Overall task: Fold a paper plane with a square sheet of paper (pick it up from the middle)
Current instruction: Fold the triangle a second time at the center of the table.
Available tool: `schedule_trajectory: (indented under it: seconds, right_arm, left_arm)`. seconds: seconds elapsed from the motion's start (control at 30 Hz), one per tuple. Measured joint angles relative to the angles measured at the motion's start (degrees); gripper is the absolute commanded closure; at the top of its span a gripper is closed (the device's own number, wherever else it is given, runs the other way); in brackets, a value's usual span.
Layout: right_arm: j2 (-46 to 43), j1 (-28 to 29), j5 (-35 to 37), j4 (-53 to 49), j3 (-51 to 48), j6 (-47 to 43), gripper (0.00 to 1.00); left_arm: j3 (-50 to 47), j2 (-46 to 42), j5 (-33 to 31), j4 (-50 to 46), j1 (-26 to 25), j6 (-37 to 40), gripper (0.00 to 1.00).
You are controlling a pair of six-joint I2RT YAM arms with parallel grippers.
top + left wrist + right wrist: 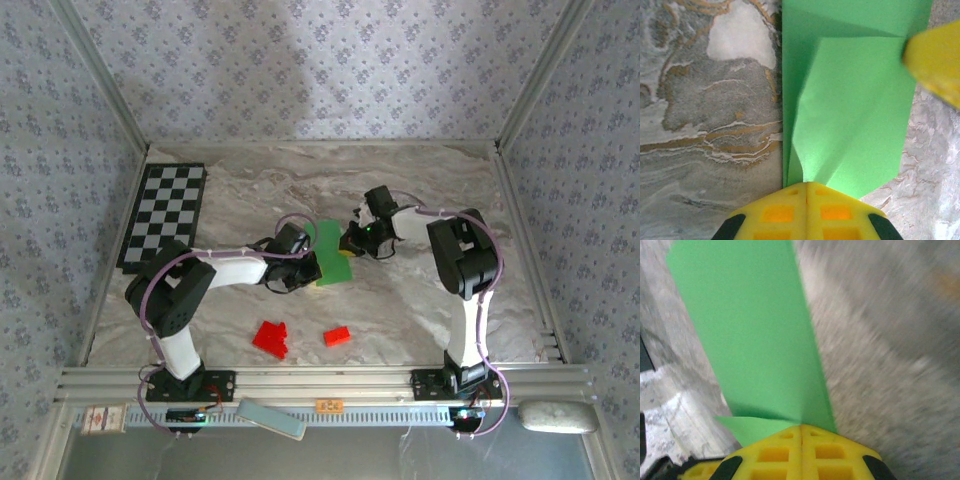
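Observation:
The square sheet of paper (328,250) is bright green and lies mid-table, folded into a narrow strip with a creased flap. In the left wrist view the flap (855,110) rises off the marble and narrows into my left gripper (807,184), which is shut on it. My right gripper (801,426) is shut on the opposite edge, where a crease in the paper (755,340) runs into its yellow tips. From above, the left gripper (305,262) and the right gripper (348,240) face each other across the sheet. One right fingertip (935,60) shows yellow beside the flap. The paper plane is out of view.
Two small red blocks (270,338) (337,336) lie near the front of the marble table. A black-and-white checkered board (165,215) lies at the back left. Patterned walls and metal rails (320,382) close in the table.

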Motion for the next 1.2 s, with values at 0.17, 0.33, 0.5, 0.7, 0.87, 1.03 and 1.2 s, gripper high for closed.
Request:
schedule_trajectory:
  seconds: [0.17, 0.33, 0.5, 0.7, 0.87, 1.03, 1.2]
  right_arm:
    - [0.5, -3.5, 4.3, 0.1, 2.1, -0.4, 0.96]
    - [-2.1, -4.0, 7.6, 0.1, 1.2, -0.9, 0.96]
    - [-7.6, -0.9, 7.6, 0.7, -2.9, -0.9, 0.96]
    - [-7.8, 5.0, 5.6, 1.9, -6.7, 0.3, 0.96]
    - [-6.2, 5.8, 4.7, 3.1, -6.6, 0.7, 0.96]
    - [-4.4, 5.3, 3.7, 3.6, -5.9, 0.8, 0.96]
    - [-4.1, 5.2, 3.6, 3.5, -5.5, 0.7, 0.96]
  left_arm:
    - [0.3, 0.0, 0.0, -0.8, 0.0, 0.1, 1.00]
    - [1.2, 0.0, 0.0, -2.7, 0.0, 0.5, 1.00]
    - [1.9, 0.0, 0.0, -4.3, 0.0, 1.2, 1.00]
    - [2.7, 0.0, 0.3, -5.9, 0.0, 2.7, 1.00]
    - [3.1, 0.0, 0.7, -6.4, 0.0, 4.2, 1.00]
    - [4.0, 0.0, 2.0, -5.7, 0.0, 5.0, 0.97]
    - [5.7, 0.6, 3.3, -3.9, 0.0, 5.6, 0.87]
